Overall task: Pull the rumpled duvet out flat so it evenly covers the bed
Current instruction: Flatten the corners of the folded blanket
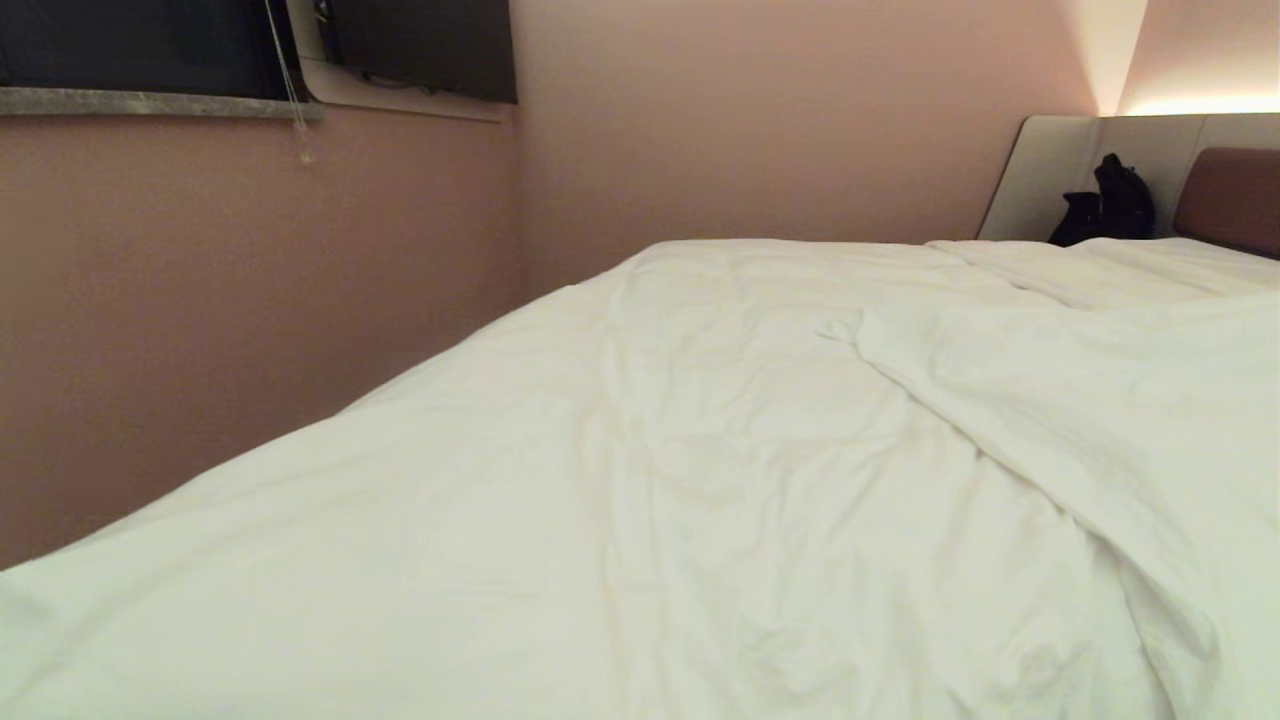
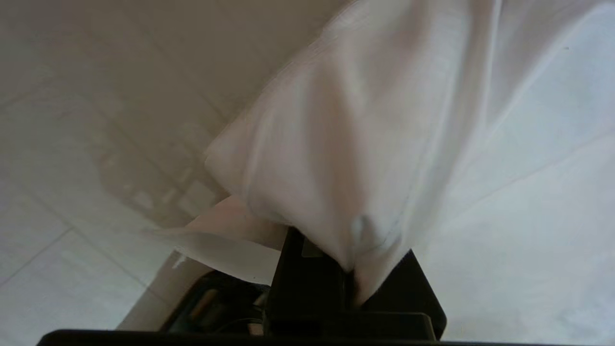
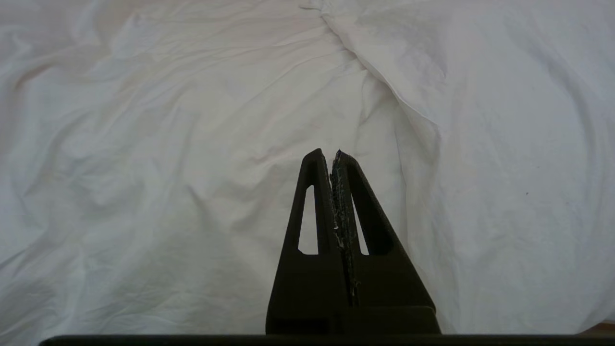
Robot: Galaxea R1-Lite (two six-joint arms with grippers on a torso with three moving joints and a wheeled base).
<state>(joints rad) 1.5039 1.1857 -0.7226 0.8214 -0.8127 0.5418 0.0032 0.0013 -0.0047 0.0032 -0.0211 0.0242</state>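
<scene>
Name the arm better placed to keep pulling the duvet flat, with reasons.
Left. The left pincer is already shut on a bunched fold of the duvet, lifted over the floor. The right pincer is shut and empty, hovering above the duvet.

We see the duvet filling almost the whole bed top, so a gripper can sweep over it anywhere. Only a folded-over flap on our right raises a soft ridge across the path. The wall runs close along the far left edge and leaves no visible gap there. A black bag stands at the head end, against the grey panel. Beside the bed, the left gripper has bare floor under it, with pinched cloth hanging in front. The right gripper hovers over open duvet, nothing near its tips.
</scene>
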